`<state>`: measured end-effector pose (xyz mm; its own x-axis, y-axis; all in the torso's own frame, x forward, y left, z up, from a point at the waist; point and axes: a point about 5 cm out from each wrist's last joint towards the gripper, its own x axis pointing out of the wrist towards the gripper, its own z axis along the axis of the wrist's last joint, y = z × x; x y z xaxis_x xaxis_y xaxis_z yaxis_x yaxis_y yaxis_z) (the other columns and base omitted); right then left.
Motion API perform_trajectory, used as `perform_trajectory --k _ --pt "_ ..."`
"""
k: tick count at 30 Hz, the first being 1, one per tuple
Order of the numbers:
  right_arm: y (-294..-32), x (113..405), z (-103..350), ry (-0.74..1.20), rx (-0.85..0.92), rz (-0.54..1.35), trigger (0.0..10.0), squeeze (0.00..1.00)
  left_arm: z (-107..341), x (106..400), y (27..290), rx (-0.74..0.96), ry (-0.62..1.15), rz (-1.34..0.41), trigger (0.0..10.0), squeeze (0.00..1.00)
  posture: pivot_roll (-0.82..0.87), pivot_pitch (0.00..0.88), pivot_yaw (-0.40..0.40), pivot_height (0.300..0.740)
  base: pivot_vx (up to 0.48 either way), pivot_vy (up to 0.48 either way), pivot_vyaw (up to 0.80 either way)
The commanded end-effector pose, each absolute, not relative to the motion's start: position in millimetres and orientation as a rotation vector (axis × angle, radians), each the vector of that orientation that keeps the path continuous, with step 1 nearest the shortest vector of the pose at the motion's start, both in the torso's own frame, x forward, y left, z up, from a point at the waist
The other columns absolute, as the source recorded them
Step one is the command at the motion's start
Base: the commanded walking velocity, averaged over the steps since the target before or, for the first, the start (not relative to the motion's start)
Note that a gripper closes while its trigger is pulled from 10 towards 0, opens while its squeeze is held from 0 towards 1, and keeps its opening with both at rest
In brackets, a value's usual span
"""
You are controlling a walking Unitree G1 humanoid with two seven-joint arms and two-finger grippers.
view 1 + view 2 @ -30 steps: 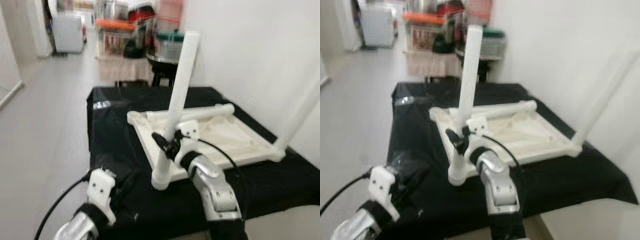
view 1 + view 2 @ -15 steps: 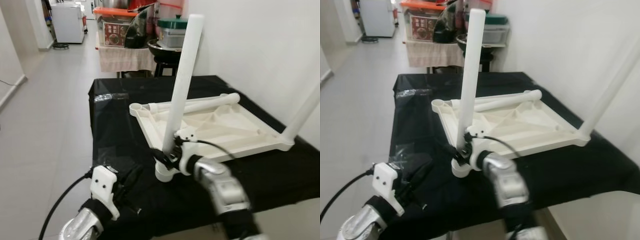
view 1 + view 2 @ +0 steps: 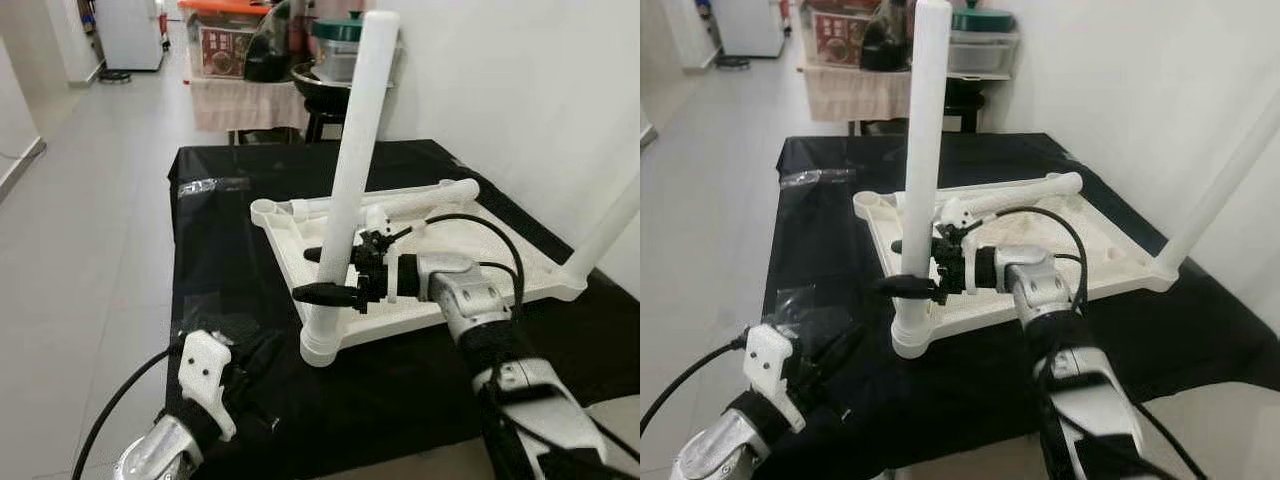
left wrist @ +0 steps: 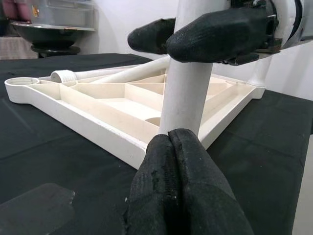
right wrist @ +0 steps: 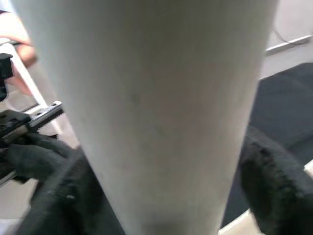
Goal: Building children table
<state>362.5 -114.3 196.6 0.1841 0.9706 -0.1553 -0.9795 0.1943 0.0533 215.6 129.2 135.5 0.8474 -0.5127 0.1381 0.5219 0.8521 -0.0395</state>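
Note:
A white children's table top (image 3: 283, 240) lies upside down on a black-covered table (image 3: 215, 260). One white leg (image 3: 357, 130) stands upright in its near-left corner socket. My right gripper (image 3: 304, 274) reaches in from the right and is shut on that leg's lower part, one black finger (image 5: 46, 188) on each side. A second leg (image 3: 606, 232) rises from the near-right corner. A third leg (image 3: 420, 197) lies loose along the top's back edge. My left gripper (image 4: 169, 147) rests shut and empty on the cloth just in front of the standing leg.
A white wall runs along the right side. Behind the table stand a dark stool with a pot (image 3: 325, 85) and a shelf of storage boxes (image 3: 232, 45). Open tiled floor (image 3: 80, 200) stretches along the left. The table's near edge is close below my arms.
My right gripper has slid up the standing leg from near its socket, and the arm now comes in from the right. The left gripper has stayed put.

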Motion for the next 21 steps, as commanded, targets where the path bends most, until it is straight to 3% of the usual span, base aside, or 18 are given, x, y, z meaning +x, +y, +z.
perform_trajectory --k 1,15,20,21 --pt "-114 363 196 0.174 -0.057 1.403 0.0 0.00 135 215 127 -0.091 -0.126 -0.548 10.0 0.00 0.03 0.000 -0.112 0.740 0.000 0.000 0.00" --pt "-135 369 196 0.127 -0.103 1.306 0.0 0.00 137 215 126 -0.099 -0.128 -0.548 10.0 0.00 0.01 0.000 -0.102 0.740 0.000 0.000 0.00" --pt "-143 361 188 0.095 -0.137 1.112 0.0 0.00 137 216 128 -0.099 -0.129 -0.548 10.0 0.00 0.01 0.000 -0.111 0.740 0.000 0.000 0.00" --pt "-129 357 176 0.071 -0.046 0.907 0.0 0.00 137 216 130 -0.097 -0.129 -0.547 10.0 0.00 0.00 0.000 -0.113 0.740 0.000 0.000 0.00"
